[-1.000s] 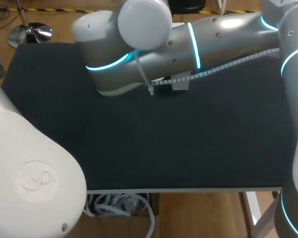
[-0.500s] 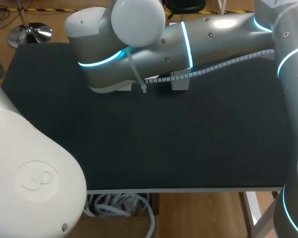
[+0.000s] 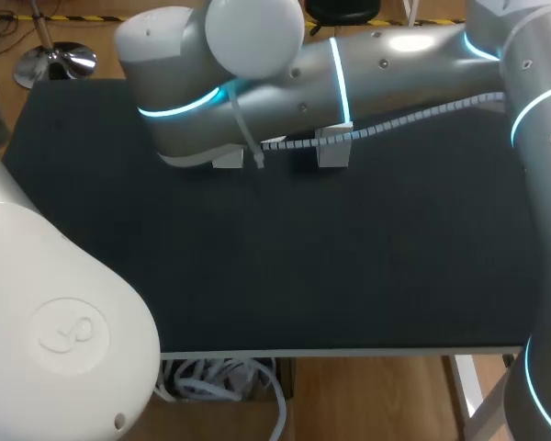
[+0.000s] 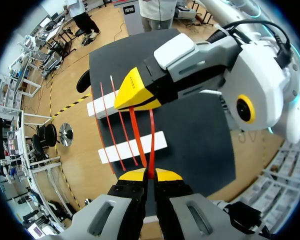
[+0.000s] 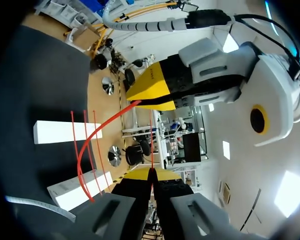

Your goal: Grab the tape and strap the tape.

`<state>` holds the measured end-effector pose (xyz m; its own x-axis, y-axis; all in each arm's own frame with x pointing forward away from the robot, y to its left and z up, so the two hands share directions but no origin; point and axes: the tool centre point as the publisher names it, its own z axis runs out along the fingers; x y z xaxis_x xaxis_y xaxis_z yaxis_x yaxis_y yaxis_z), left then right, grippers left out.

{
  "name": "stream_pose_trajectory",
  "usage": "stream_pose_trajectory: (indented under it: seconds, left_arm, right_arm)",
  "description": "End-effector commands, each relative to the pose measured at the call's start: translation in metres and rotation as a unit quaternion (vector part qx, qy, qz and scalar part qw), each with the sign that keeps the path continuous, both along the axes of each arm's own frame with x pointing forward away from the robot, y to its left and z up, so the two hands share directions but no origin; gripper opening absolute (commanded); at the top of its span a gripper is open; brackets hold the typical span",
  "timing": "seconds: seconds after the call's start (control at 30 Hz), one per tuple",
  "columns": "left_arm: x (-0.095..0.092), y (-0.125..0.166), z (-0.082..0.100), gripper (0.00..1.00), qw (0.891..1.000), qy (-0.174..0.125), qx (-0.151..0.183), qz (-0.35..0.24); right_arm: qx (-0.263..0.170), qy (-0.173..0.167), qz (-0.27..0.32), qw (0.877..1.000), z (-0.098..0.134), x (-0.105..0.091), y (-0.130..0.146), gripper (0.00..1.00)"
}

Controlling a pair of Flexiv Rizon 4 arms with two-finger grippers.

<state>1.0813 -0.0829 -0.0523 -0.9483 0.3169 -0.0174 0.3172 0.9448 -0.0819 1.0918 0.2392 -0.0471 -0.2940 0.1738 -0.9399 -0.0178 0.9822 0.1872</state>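
The left gripper (image 4: 147, 175) is clenched, its yellow tips pressed together on a strand of the red tape (image 4: 151, 142) (the strand runs straight out from between them). Just ahead, the right gripper (image 4: 133, 100) fills much of this wrist's sight. It is a black-and-yellow wedge under a white housing, and it blocks part of the black table (image 4: 200, 145). Two lines of the tape stretch between the two grippers. Beneath them lie two white blocks (image 4: 132, 146), long and flat-faced, side by side but apart, with thin red strands (image 4: 104, 127) laid across both.

From the right wrist, the right gripper is also closed on the tape, which leaves its tips as a thin, straight line towards the left gripper ahead. A second length bows away from the left gripper's tips and curves down to the blocks beside the right fingers. The tape is narrow and ribbon-thin, and the table is dark and matte.

From the head view, the right arm (image 3: 386, 64), smooth grey with glowing cyan rings, lies over the table's far side and hides both grippers and the tape. Only parts of the blocks peek out below it. The left arm (image 3: 60, 312) bulks white at the near side.
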Motion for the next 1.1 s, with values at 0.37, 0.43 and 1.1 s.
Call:
stream_pose_trajectory:
  seconds: [0.37, 0.43, 1.1]
  left_arm:
    - [0.0003, -0.0006, 0.0015, 0.00, 1.000, 0.001, 0.002, 0.000]
    - [0.0003, -0.0006, 0.0015, 0.00, 1.000, 0.001, 0.002, 0.000]
    - [0.0003, -0.0006, 0.0015, 0.00, 1.000, 0.001, 0.002, 0.000]
  right_arm:
    - [-0.003, 0.011, 0.001, 1.000, -0.0023, -0.0057, 0.0084, 0.00]
    - [-0.004, 0.008, 0.000, 1.000, -0.0011, -0.0054, 0.0085, 0.00]
    - [-0.008, 0.011, -0.014, 1.000, -0.0004, -0.0032, 0.0085, 0.00]
